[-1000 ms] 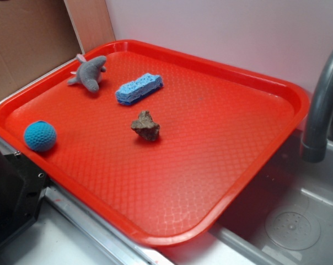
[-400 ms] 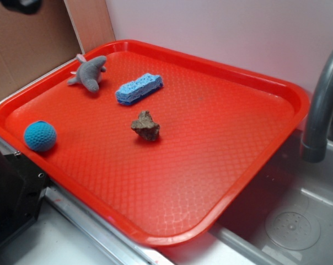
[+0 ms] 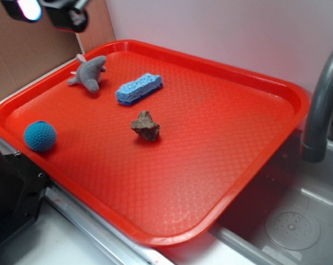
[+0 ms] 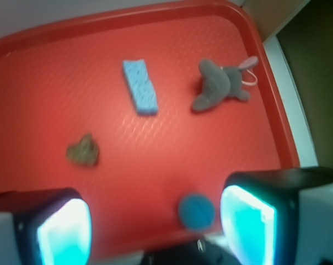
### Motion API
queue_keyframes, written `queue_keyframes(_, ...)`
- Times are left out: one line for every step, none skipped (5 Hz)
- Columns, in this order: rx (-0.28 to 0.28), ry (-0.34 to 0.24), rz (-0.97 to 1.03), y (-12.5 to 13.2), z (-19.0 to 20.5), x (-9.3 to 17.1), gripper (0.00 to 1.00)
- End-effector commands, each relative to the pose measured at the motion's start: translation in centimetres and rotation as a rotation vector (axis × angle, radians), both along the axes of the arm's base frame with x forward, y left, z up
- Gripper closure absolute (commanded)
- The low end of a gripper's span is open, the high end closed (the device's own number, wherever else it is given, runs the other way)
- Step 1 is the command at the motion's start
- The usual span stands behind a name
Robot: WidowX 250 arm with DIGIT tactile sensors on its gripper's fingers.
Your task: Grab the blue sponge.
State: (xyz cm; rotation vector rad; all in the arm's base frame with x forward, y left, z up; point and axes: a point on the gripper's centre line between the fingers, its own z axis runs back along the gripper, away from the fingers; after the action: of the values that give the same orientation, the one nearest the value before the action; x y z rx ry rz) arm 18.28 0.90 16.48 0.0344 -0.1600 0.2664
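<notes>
Change: gripper (image 3: pixel 50 12) now further into the top-left corner of the exterior view; everything on the tray unmoved.
Exterior: blue sponge (image 3: pixel 139 88) flat on the red tray (image 3: pixel 254 83), between the grey plush shark (image 3: pixel 89 72) and a brown rock (image 3: pixel 146 126); teal dimpled ball (image 3: pixel 39 136) near the tray's left rim; grey faucet (image 3: pixel 321 105) at right.
Wrist: fingers (image 4: pixel 249 221) spread wide, holding nothing; blue sponge (image 4: pixel 140 86) well ahead, left of the shark (image 4: pixel 217 84); ball (image 4: pixel 195 210) low between the fingers.
</notes>
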Motion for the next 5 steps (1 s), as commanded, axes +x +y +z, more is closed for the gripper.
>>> queue_keyframes(0.027, -0.062, 0.040, 2.0, -3.3, 4.7, 0.00)
queue_keyframes(-0.031, -0.042, -0.069, 2.0, -6.3, 6.9, 0.00)
queue_keyframes(-0.014, -0.004, -0.061, 2.5, -8.8, 8.2, 0.00)
queue_keyframes(-0.004, 0.018, -0.098, 2.4, -10.9, 9.2, 0.00)
queue_keyframes(-0.015, 0.016, -0.143, 1.5, -12.2, 9.5, 0.00)
